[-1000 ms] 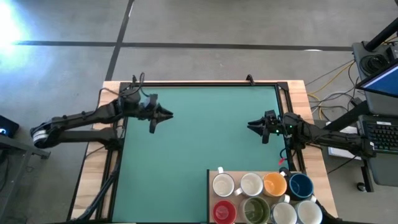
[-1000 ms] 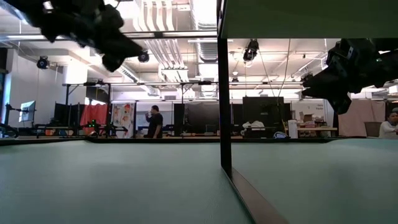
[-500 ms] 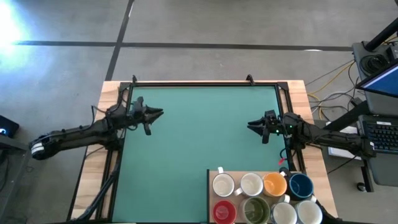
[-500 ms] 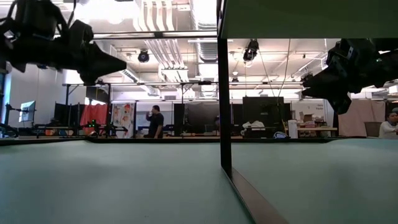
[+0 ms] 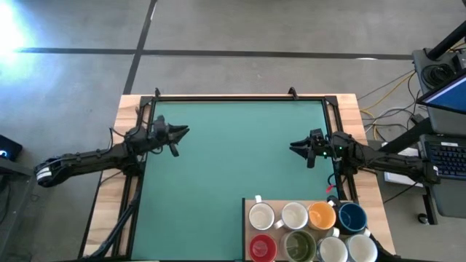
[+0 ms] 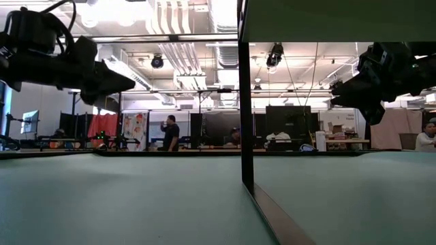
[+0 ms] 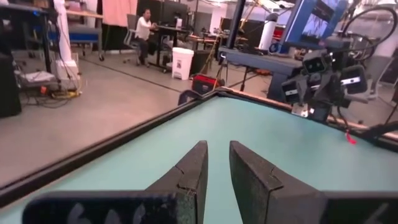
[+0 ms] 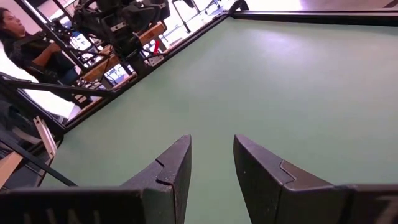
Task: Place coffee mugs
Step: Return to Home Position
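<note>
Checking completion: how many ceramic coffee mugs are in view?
8, on the wooden shelf at a corner of the green table. One row: two white ceramic mugs, orange mug, dark blue mug. Other row: red mug, olive-lined white mug, two more white mugs. None seem hidden.

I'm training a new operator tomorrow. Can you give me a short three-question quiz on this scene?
1. True or false: the left end effector holds a mug.
2. How many mugs stand on the shelf?
3. Fill in: the mug between a white mug and the dark blue mug is ____.
Key: 1 false, it is empty; 2 eight; 3 the orange mug.
</note>
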